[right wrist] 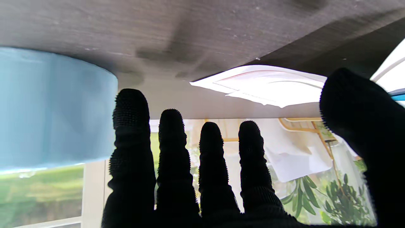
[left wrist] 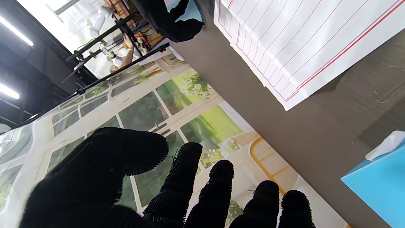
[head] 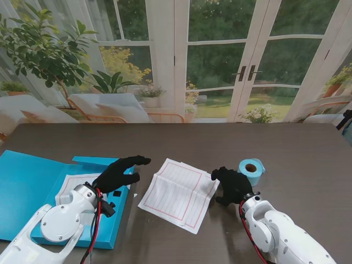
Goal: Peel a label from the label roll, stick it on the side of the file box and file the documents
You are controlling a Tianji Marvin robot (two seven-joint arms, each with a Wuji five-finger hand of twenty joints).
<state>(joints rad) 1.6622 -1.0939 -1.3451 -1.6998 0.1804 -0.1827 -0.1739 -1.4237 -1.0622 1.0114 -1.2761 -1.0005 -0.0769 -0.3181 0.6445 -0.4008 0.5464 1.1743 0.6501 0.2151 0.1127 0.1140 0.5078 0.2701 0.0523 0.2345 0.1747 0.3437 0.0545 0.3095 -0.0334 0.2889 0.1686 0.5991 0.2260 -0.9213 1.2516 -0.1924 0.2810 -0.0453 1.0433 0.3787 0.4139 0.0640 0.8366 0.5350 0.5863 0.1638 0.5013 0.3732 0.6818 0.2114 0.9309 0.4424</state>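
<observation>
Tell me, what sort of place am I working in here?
Likely a staged lab desk: a dark table before a printed garden-window backdrop, with light stands behind it, and a file box and ruled documents.

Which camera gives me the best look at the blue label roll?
The stand view: the label roll shows whole there, upright on the table, core hole visible, just beyond the right hand. The right wrist view shows only its blurred blue side. The left wrist view shows just a sliver of blue behind the right hand.

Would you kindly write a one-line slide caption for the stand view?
Left hand open above the blue file box, right hand between ruled documents and label roll.
</observation>
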